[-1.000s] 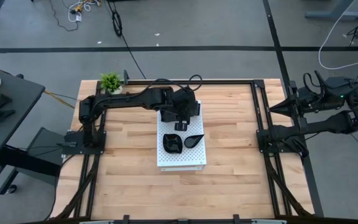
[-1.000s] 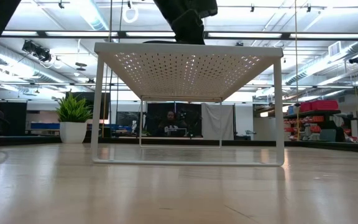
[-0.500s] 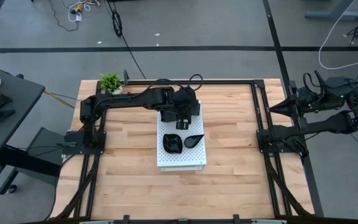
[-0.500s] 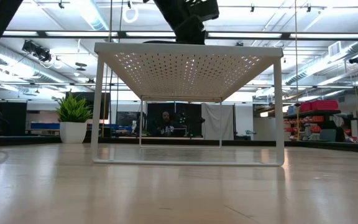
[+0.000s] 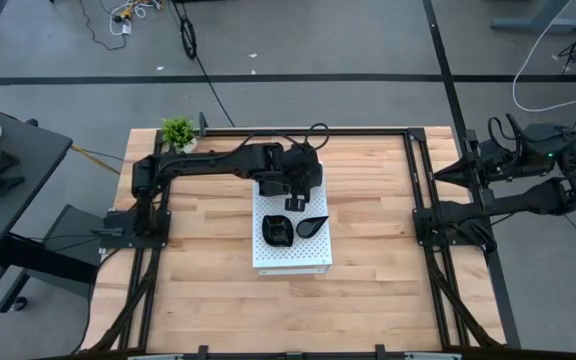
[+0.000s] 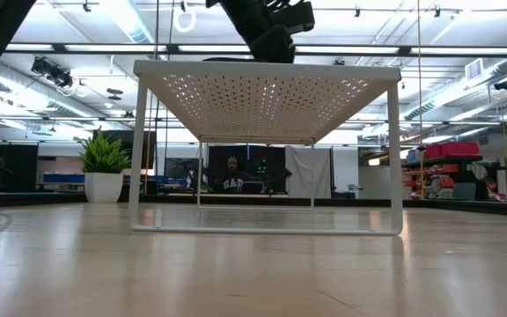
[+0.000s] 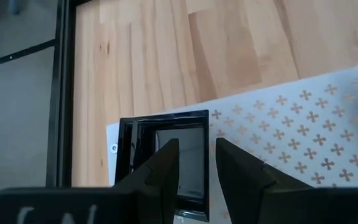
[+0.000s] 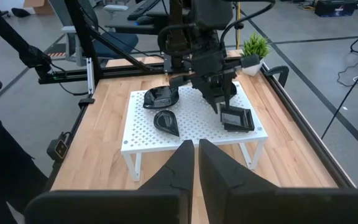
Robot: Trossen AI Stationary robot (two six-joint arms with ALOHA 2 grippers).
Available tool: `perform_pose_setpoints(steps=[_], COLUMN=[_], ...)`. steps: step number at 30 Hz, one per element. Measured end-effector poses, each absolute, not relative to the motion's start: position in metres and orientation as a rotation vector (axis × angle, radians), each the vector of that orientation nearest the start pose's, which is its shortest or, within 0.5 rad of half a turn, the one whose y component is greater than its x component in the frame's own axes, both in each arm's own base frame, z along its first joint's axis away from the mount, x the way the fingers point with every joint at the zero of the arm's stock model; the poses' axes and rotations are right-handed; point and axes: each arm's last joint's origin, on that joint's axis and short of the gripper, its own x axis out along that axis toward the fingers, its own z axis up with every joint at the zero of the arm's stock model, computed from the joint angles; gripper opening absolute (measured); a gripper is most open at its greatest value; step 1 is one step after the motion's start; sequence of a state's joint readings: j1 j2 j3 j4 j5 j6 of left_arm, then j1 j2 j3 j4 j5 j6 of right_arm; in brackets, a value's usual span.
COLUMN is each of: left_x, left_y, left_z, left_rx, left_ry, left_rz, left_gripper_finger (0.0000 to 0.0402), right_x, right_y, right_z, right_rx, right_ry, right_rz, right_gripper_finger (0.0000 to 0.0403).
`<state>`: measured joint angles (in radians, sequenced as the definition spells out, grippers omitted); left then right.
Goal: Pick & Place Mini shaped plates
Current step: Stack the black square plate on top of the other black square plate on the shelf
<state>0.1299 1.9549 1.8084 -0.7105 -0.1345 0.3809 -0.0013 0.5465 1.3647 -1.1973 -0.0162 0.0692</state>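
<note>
The square plate (image 7: 166, 158) lies on the white perforated board (image 5: 313, 255), at the board's far right corner; it is glossy black with a raised straight rim and a flat mirror-like floor. Three more mini plates share the board: a round dish by the left gripper, and a wavy-edged dish (image 5: 277, 230) and a teardrop dish (image 5: 311, 226), just beside each other toward the middle, both shiny and dark, the teardrop tapering to a point.

Against the high view a second ago, the left gripper (image 5: 293, 200) has barely moved, holding over the square plate's end; in the low view its dark bulk has only shifted a little sideways above the top. In the left wrist view the fingers (image 7: 160, 171) stand slightly parted over the square plate, gripping nothing, so I judge the plate freshly set down and the arm hovering almost still over it; whether another plate is left to fetch I cannot tell.

The board is thin white metal pierced with small cross-shaped holes, raised on slim legs above the pale butcher-block table (image 5: 208, 290); a small green potted plant (image 5: 178, 131) sits at the table's far left corner.

The right gripper (image 8: 194, 165) waits off the table's right edge, its fingers pressed together and empty.
</note>
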Motion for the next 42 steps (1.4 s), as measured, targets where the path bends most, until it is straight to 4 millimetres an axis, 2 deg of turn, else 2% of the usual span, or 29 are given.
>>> perform_pose_setpoints(steps=[25, 35, 42], left_x=[0.43, 0.43, 0.434], left_y=[0.059, 0.06, 0.062], left_z=[0.297, 0.296, 0.288], left_rx=[0.35, 0.353, 0.367], left_ry=[0.899, 0.906, 0.928], left_rz=[0.053, 0.071, 0.087], left_gripper_finger=[0.0116, 0.0195, 0.0211], right_x=[0.008, 0.008, 0.008], right_y=[0.0, 0.0, 0.0], right_z=[0.425, 0.425, 0.425], right_rx=[0.071, 0.071, 0.071], right_ry=[0.379, 0.38, 0.379], right_rz=[0.002, 0.002, 0.002], right_gripper_finger=[0.0029, 0.0029, 0.0029])
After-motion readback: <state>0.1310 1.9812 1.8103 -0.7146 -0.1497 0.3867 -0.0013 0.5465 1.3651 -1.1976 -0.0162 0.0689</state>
